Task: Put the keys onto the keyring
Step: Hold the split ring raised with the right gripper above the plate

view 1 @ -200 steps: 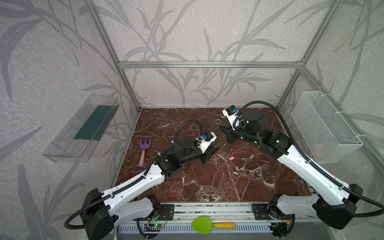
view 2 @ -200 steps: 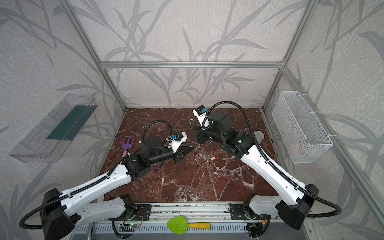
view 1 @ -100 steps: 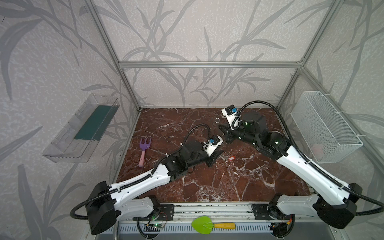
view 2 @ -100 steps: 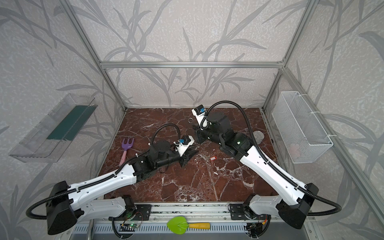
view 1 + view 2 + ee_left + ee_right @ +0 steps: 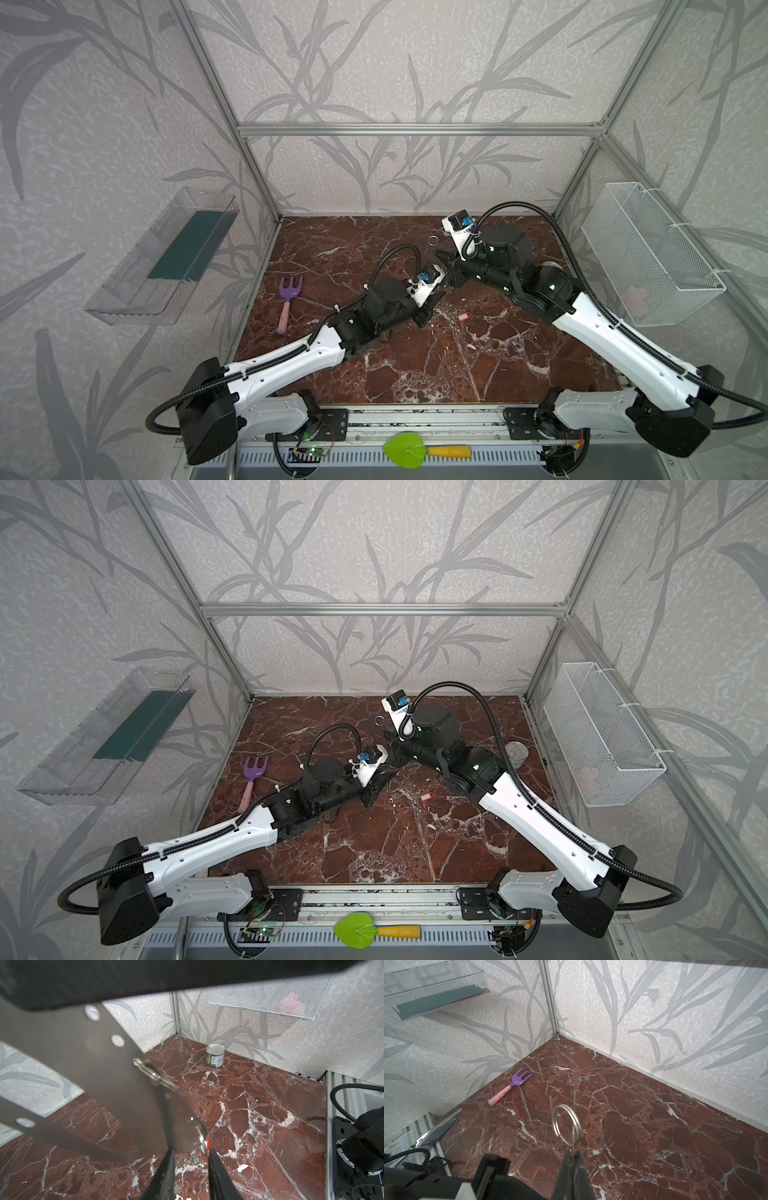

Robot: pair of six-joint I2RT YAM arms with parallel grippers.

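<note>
Two grippers divide the work. The right gripper (image 5: 572,1156), jaws pressed together, pinches the silver wire split keyring (image 5: 566,1124) upright above the red marble floor (image 5: 654,1126), probably so that its opening is free for threading. The left gripper (image 5: 191,1152), fingers spread and empty, points down at the small silver key with red plastic tag (image 5: 192,1160), which lies on the floor and is likely to be grasped next. A flat grey holed plate (image 5: 104,1084) crosses the left wrist view; what holds it cannot be told.

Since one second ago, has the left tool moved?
Yes. The left tool has advanced toward the red key tag, away from the purple rake, which has stayed in place.
</note>
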